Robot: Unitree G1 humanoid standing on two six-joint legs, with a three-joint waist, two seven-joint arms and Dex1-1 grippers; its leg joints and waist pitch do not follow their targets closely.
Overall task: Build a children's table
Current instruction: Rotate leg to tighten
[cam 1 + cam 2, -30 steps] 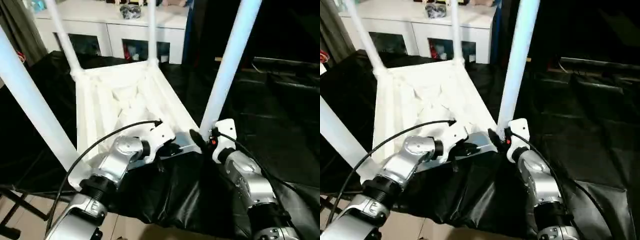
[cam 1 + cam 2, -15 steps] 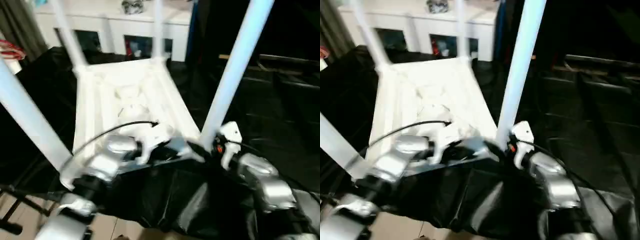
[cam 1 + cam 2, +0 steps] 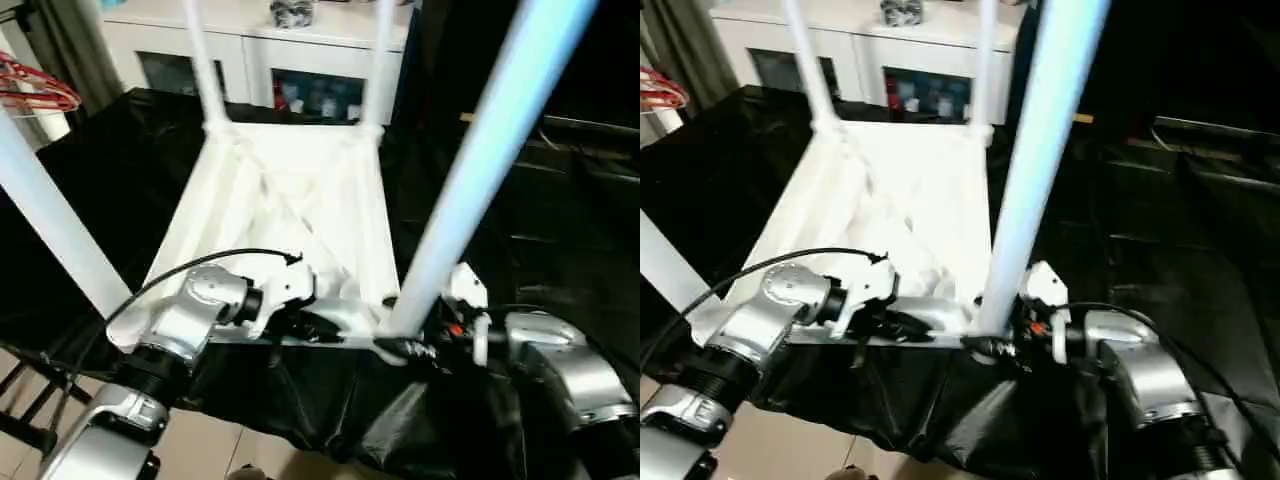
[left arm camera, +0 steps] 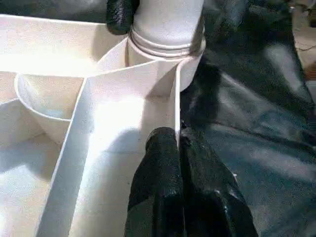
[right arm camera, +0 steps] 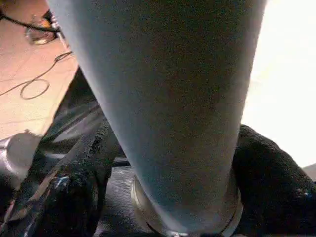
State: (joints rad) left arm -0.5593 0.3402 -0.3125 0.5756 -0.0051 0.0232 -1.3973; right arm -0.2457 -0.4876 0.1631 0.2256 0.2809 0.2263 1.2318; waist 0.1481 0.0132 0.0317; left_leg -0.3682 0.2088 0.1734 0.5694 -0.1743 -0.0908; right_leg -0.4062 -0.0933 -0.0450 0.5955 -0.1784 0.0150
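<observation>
The children's table lies upside down: its white ribbed top (image 3: 290, 190) rests on black cloth with four white legs pointing up. The near right leg (image 3: 480, 170) stands in its corner socket (image 4: 168, 64). My right gripper (image 3: 405, 348) is shut on this leg's base, with one black finger (image 5: 74, 187) on each side of the tube (image 5: 168, 98). My left gripper (image 4: 177, 143) is shut on the top's thin near rim, just beside that socket. The near left leg (image 3: 50, 220) and the two far legs (image 3: 203, 70) (image 3: 378, 60) stand upright.
A white cabinet with glass doors (image 3: 250, 40) stands behind the work. A red hanger (image 3: 35, 90) shows at the far left. Black cloth (image 3: 100, 160) covers the surface and drapes over its near edge, with tiled floor (image 3: 200, 450) and a dark stand (image 3: 20, 420) below.
The head views have shifted, so the table top now sits more square in the picture. Both grippers remain at the near right corner, left on the rim, right at the leg's base.
</observation>
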